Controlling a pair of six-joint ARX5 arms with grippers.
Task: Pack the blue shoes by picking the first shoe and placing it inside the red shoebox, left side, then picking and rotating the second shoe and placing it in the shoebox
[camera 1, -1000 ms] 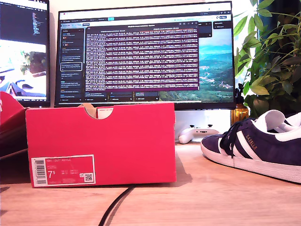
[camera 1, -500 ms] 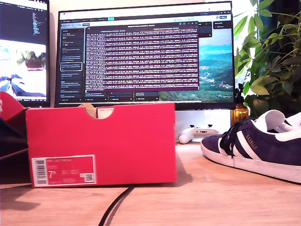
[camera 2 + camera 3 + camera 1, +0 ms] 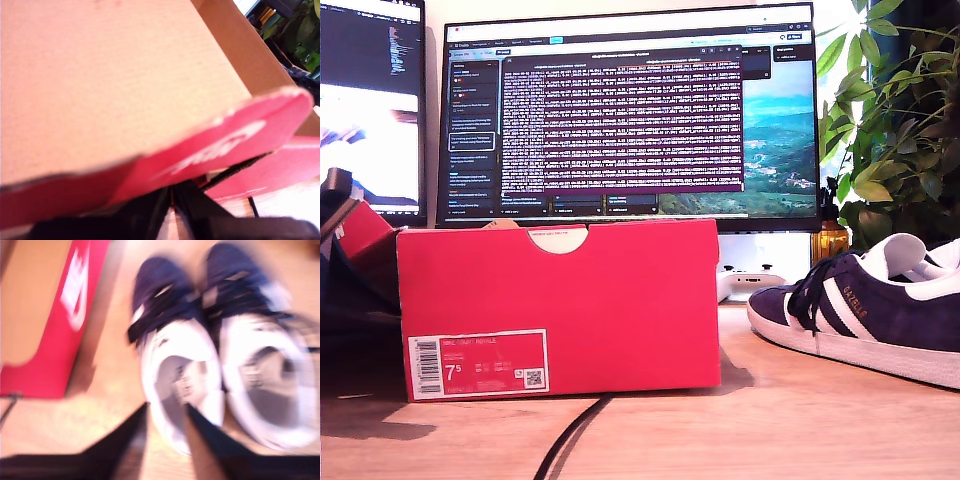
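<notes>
The red shoebox (image 3: 560,300) stands at the middle-left of the exterior view, label side facing the camera. Its lid (image 3: 365,225) is tilted up at that view's left edge, with a dark arm (image 3: 340,280) beside it. In the first wrist view my first gripper (image 3: 172,195) is shut on the lid's red rim (image 3: 215,145), beneath the lid's bare cardboard underside. The blue shoes (image 3: 175,355) (image 3: 260,370) lie side by side, blurred, below my second gripper (image 3: 167,412), which is open around the heel of the nearer one. One shoe (image 3: 860,315) shows at the exterior view's right.
Two monitors (image 3: 630,120) stand behind the box, with a white game controller (image 3: 750,283) under the larger one. A leafy plant (image 3: 900,110) fills the exterior view's right. A black cable (image 3: 570,440) runs over the wooden desk in front of the box.
The shoebox has slid toward the exterior view's right. At that view's left edge the lid has lifted and a dark arm has come into sight. The shoe has not moved.
</notes>
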